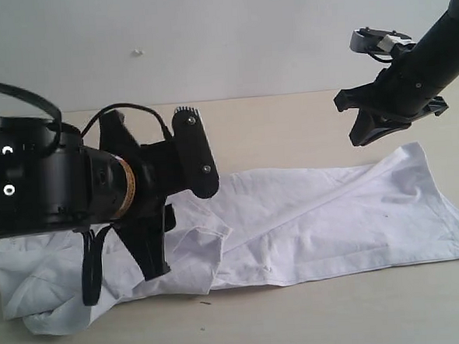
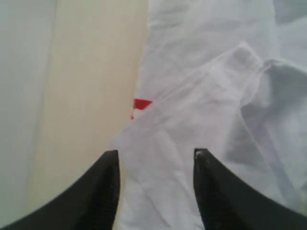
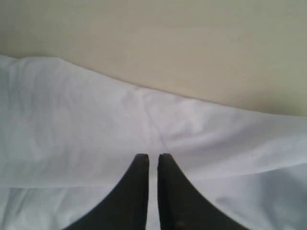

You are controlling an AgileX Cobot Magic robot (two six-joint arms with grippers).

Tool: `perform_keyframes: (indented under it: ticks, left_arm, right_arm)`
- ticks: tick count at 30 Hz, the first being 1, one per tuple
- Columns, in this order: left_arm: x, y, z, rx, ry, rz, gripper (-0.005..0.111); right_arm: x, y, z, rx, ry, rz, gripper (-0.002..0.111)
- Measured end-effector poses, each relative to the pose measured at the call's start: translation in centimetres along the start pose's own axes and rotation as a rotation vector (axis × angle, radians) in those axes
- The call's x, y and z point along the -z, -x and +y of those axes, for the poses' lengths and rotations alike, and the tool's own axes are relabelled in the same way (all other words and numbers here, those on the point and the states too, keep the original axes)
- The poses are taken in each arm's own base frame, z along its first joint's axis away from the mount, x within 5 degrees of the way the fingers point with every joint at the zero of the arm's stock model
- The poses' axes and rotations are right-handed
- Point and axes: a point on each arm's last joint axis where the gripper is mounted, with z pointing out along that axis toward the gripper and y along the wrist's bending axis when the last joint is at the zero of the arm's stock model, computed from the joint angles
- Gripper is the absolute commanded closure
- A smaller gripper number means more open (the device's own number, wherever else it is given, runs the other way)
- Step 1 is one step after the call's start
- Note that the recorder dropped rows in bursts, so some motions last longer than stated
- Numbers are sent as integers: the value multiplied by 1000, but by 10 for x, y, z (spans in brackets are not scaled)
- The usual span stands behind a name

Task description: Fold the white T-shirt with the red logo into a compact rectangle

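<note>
One white T-shirt [image 1: 334, 220] is laid on the tabletop [image 1: 288, 114]; its red logo [image 2: 142, 103] is shown only in the left wrist view. Over it, the left tool [image 2: 156, 154] is held half open, empty; the right tool [image 3: 153, 158] nearly closed, empty.

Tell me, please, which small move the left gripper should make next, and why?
Probably lower the left gripper and close it on the white T-shirt: its jaws stand open over a raised fold at the rumpled end, where a bit of the red logo shows, while the other end lies flat.
</note>
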Motion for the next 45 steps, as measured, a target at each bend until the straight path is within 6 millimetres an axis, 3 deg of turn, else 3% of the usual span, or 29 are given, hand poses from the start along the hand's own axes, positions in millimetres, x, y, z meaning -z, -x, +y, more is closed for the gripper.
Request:
perform_keyframes:
  ticks: [4,6,10,13,20,30,35,45]
  left_arm:
    - [7,-1,-6,301,-282,183,60]
    - [8,-4,-5,370,-348,218,67]
    - [-3,-21,-19,336,-377,297,49]
    - [-19,-35,-26,284,-289,334,48]
    - [-40,-39,-34,219,-263,375,49]
    - [-40,-40,-15,170,-86,374,49]
    - [-40,-32,-7,164,-58,332,58]
    - [-42,-26,-8,168,-67,278,97]
  right_arm:
    - [0,0,0,2,-3,-1,100]
    - [0,-1,0,2,1,7,100]
    - [0,-1,0,2,4,13,100]
    - [0,-1,0,2,3,11,100]
    - [0,-1,0,2,1,8,100]
    - [0,-1,0,2,0,6,100]
    - [0,-1,0,2,0,6,100]
    - [0,0,0,2,-1,2,100]
